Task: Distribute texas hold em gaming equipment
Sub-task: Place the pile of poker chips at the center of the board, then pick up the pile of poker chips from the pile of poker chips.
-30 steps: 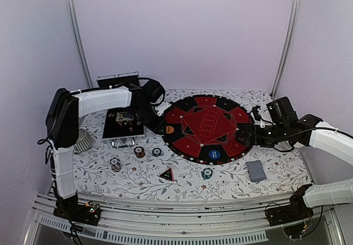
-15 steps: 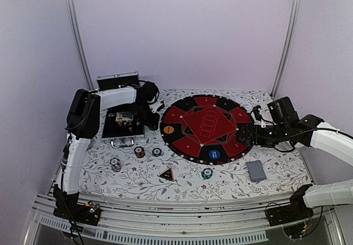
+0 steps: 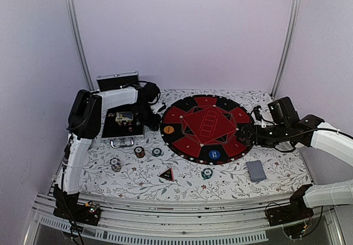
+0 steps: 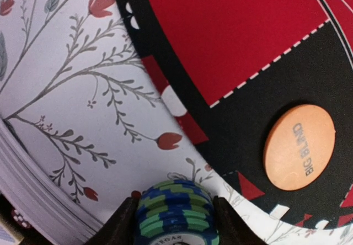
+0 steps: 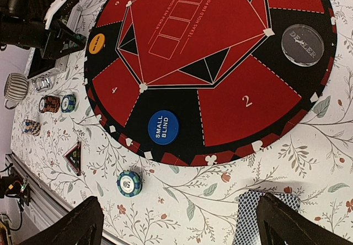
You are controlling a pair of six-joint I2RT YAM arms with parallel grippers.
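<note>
A stack of blue-and-green striped poker chips (image 4: 175,214) sits between the fingers (image 4: 122,225) of the left gripper (image 3: 154,118), at the left rim of the round red-and-black mat (image 3: 207,104) and over the floral tablecloth (image 3: 276,173). The fingers lie close against both sides of the stack, but whether they press on it or only flank it cannot be told, and the stack's base is out of view. Just beside it on the mat's black border lies the orange "BIG BLIND" button (image 4: 299,147). The blue "SMALL BLIND" button (image 5: 163,126) rests on the near border and the dark "DEALER" button (image 5: 301,44) on the right border. Off the mat, a teal chip stack marked 50 (image 5: 129,183) stands near the blue button, with the small red-black triangle (image 5: 74,156) to its left. A brown chip stack (image 5: 49,104) and a teal chip (image 5: 68,102) stand side by side farther left, and another chip stack (image 5: 31,127) stands nearer the table's front edge. The grey-blue-backed playing cards (image 5: 265,217) lie on the cloth right of the 50 stack. The right gripper (image 5: 177,200) hangs by the mat's right side, jaws spread wide and holding nothing. The black case (image 3: 122,124) lies open behind the left chips.
</note>
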